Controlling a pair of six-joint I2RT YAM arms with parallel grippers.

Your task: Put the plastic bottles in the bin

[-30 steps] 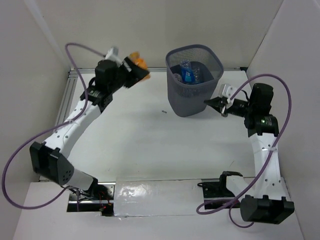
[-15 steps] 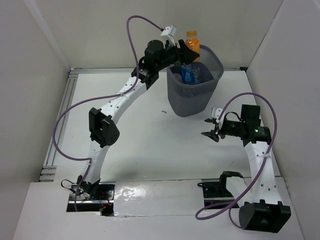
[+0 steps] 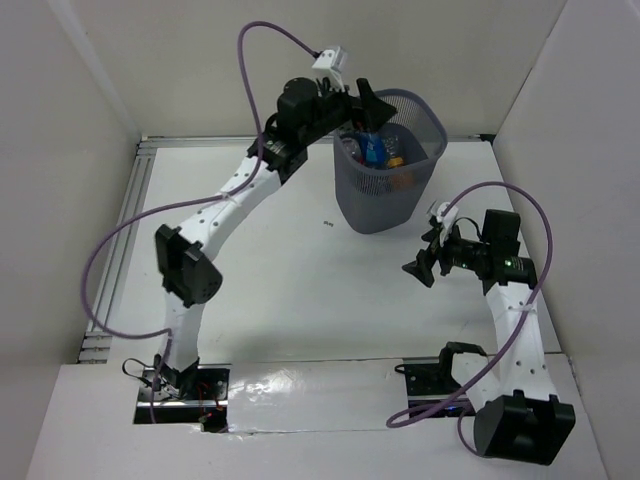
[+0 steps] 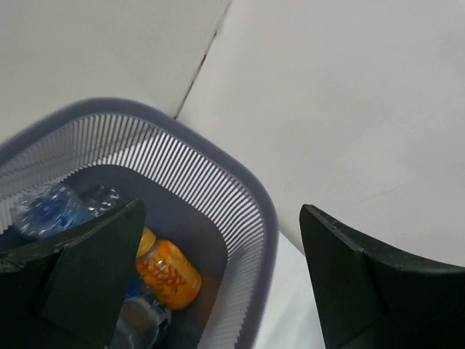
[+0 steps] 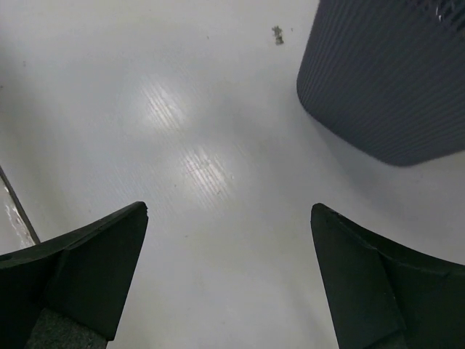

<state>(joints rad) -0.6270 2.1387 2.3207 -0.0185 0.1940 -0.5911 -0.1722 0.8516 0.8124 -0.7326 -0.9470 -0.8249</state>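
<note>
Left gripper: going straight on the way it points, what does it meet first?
Probably the inner wall of the dark grey mesh bin, just below its rim. The open left gripper points into it; the stubby orange bottle lies lower-left. Depth unclear.

We found the overhead view bright and even, with soft light from above that nearly washed out the white table [image 3: 280,290] and walls. The tall dark grey mesh bin [image 3: 385,200] cast only a faint shadow at its foot. A glossy strip [image 3: 300,400] along the near edge glared. In the right wrist view a streaky pale sheen lay on the tabletop. The black fingers [image 4: 87,283] were blurred in the lower corners of both wrist views, and the stubby orange bottle [image 4: 171,275] looked slightly soft.
</note>
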